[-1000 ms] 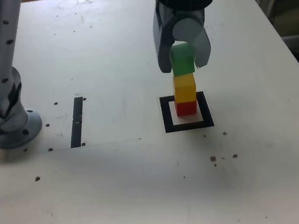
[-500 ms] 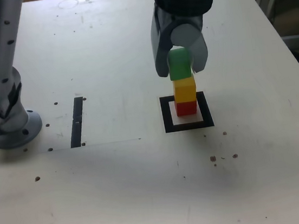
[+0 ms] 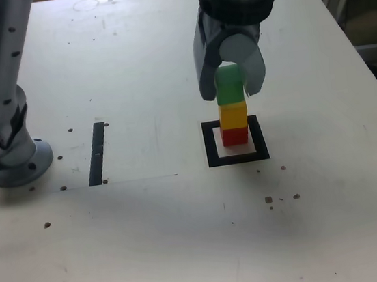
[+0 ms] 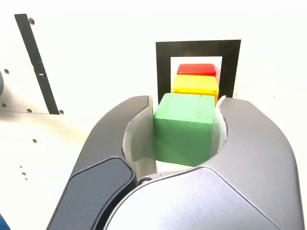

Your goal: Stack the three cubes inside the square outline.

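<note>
- From my exterior view I have the green cube (image 3: 229,85) at the top of the column, directly above the yellow cube (image 3: 233,115); I can't tell whether those two touch.
- The yellow cube sits on the red cube (image 3: 235,136), which rests on the white centre of the square outline (image 3: 213,160).
- My gripper (image 3: 232,86) is closed on the green cube, one finger against each of two opposite sides, as my wrist view shows too.
- The arm (image 3: 237,1) reaches in from the top of the exterior view, above the column.
- Further out, the black strip (image 3: 96,154) lies flat on the white table (image 3: 166,240), well apart from the outline, toward the exterior view's left.
- Beyond the strip, near the exterior view's left edge, I see the round grey base (image 3: 23,166) with a speckled grey link (image 3: 3,60) rising above it.
</note>
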Tool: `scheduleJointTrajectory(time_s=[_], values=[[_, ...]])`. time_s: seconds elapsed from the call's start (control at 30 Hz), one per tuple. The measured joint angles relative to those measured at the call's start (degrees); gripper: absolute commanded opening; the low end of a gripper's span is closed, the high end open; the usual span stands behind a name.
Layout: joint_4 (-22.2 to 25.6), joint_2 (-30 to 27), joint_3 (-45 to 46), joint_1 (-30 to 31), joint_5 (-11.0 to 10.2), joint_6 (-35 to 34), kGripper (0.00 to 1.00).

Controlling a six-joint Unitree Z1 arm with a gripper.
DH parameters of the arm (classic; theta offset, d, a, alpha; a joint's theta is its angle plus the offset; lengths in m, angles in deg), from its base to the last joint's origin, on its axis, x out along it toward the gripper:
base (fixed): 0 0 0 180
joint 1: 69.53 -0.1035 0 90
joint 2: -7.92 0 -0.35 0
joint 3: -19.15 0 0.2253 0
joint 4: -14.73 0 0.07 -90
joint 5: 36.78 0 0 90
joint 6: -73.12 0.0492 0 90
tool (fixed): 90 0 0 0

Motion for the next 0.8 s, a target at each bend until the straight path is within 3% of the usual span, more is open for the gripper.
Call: scheduleJointTrajectory(time_s=[0.47, 0.57, 0.8], values=[[-0.36, 1.13, 0.0, -0.03, -0.12, 0.18, 0.41], [-0.36, 1.21, 0.0, -0.12, -0.26, 0.25, 0.51], [-0.17, 1.15, -0.01, -0.15, -0.24, 0.61, 0.88]])
